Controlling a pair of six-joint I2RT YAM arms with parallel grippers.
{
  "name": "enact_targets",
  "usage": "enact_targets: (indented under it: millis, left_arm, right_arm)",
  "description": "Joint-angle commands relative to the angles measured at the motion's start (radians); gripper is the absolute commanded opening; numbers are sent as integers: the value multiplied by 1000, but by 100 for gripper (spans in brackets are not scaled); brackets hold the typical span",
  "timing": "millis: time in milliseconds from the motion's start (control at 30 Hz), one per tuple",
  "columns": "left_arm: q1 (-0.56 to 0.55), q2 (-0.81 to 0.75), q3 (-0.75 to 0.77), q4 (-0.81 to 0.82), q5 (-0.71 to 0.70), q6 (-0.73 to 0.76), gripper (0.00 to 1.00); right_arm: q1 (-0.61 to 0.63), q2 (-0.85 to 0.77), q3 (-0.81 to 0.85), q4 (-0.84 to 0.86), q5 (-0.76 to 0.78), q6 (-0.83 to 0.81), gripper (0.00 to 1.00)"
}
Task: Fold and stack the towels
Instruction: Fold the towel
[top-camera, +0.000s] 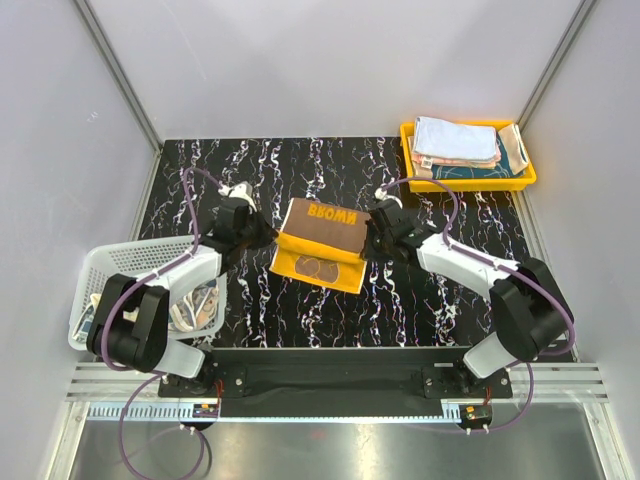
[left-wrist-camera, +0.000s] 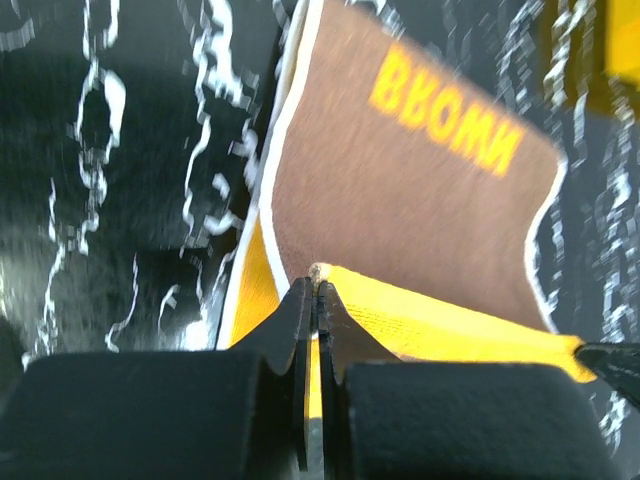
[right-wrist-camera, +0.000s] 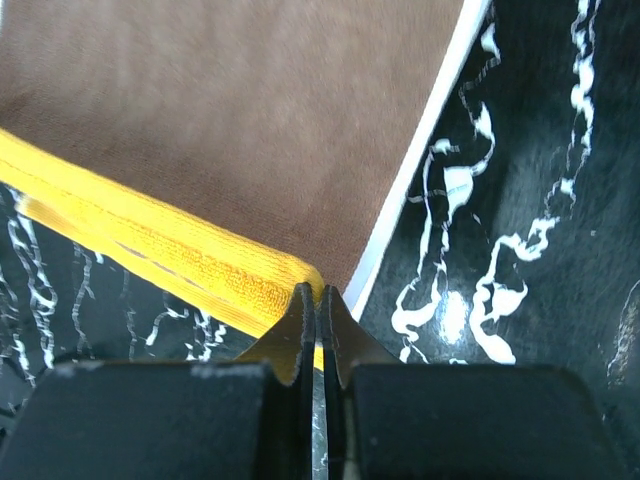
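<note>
Marbled tabletop (top-camera: 300, 310); brown towel (top-camera: 322, 232) pinched by left gripper (left-wrist-camera: 315, 288) and right gripper (right-wrist-camera: 318, 296); probably needed level travel, edges matched.

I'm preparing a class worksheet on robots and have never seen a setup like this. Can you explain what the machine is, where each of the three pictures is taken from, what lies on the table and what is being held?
This is a robot with two arms bolted at the near edge of a black marbled table. The wide picture looks down from a fixed camera above and behind the arms. The other two come from a small camera on each wrist, looking along that arm's own fingers.

On the table lies a brown towel with yellow lettering and a yellow underside. The left end effector and the right end effector are each shut on its yellow edge, one at either side.

At the far right, a yellow tray holds folded towels. At the near left stands a white mesh basket.
</note>
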Motion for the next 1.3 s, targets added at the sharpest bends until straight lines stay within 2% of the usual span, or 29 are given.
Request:
enact_targets:
  millis: [0, 67, 167, 267, 300, 333, 400, 433, 533, 567, 700, 867, 1067, 1267]
  left_arm:
    - [-14, -10, -36, 65, 0, 4, 0]
    - [-20, -6, -58, 76, -5, -2, 0]
    - [-20, -4, -72, 78, -8, -5, 0]
    - [-21, -10, -72, 58, -5, -10, 6]
    - [-21, -13, -73, 52, -8, -10, 10]
    - [-20, -24, -73, 35, -17, -11, 19]
    - [-21, -33, -67, 12, -32, -13, 29]
    - [-21, -38, -64, -19, -48, -19, 37]
    - [-21, -47, -46, -73, -55, -26, 41]
    - [-23, -59, -41, -86, -72, -29, 41]
    - [-31, -95, -6, -132, -112, -33, 42]
    - [-57, -81, 86, -202, -155, -23, 42]
    - [-97, 11, 140, -229, -161, -20, 39]
    - [-110, 98, 123, -231, -172, -36, 38]
  right_arm:
    - [12, -11, -38, 63, -20, 25, 1]
    - [17, -3, -52, 74, -39, 34, 1]
    - [31, -3, -79, 100, -51, 39, 6]
    - [43, -13, -115, 125, -57, 41, 12]
    - [46, -23, -134, 135, -57, 45, 16]
    - [47, -27, -144, 139, -77, 47, 23]
    - [46, -52, -171, 148, -94, 51, 24]
    - [47, -61, -178, 149, -101, 50, 27]
    - [47, -99, -181, 114, -86, 39, 32]
    - [47, -119, -179, 108, -74, 36, 36]
    - [46, -141, -139, 59, -34, 30, 38]
    - [49, -87, -73, 25, 7, 18, 38]
    - [49, -34, -67, 60, -48, 44, 36]
    - [97, 2, -116, 125, -57, 90, 33]
